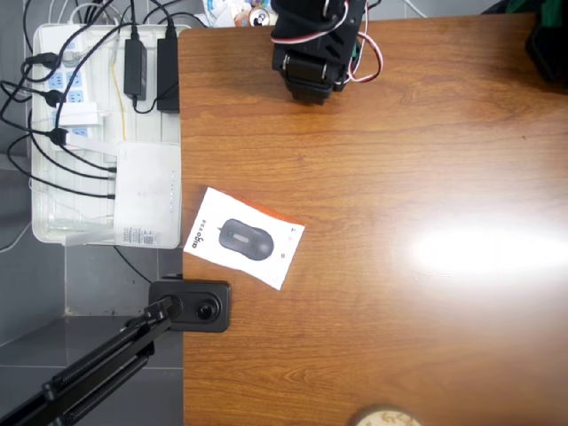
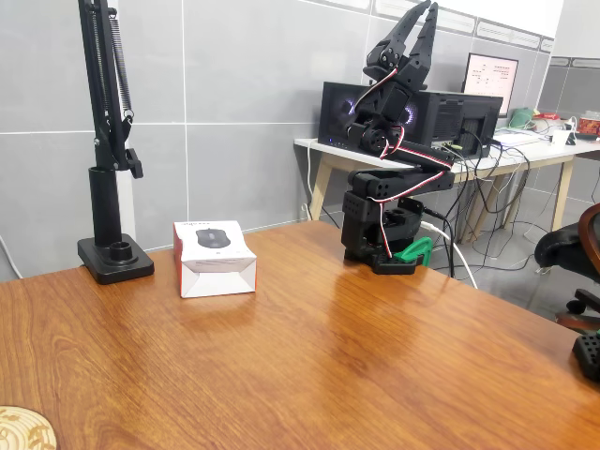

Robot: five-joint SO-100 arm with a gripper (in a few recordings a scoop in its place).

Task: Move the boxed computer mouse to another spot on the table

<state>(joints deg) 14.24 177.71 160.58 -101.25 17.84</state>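
Observation:
The boxed computer mouse [image 1: 244,238] lies flat near the table's left edge in the overhead view, its white face showing a dark grey mouse. In the fixed view the box [image 2: 214,258] rests on the brown woodgrain table [image 2: 328,356], with orange-red on its left side. The black arm [image 1: 311,44] is folded up at the table's far edge, well away from the box. Its gripper [image 2: 429,7] points straight up, fingertips together, holding nothing.
A white tray [image 1: 44,222] of power strips and cables sits off the table's left edge, with a plain white router-like box [image 1: 146,191] in it. A black stand base [image 1: 191,304] [image 2: 114,258] is close beside the box. A round wooden coaster [image 1: 383,417] lies at the near edge.

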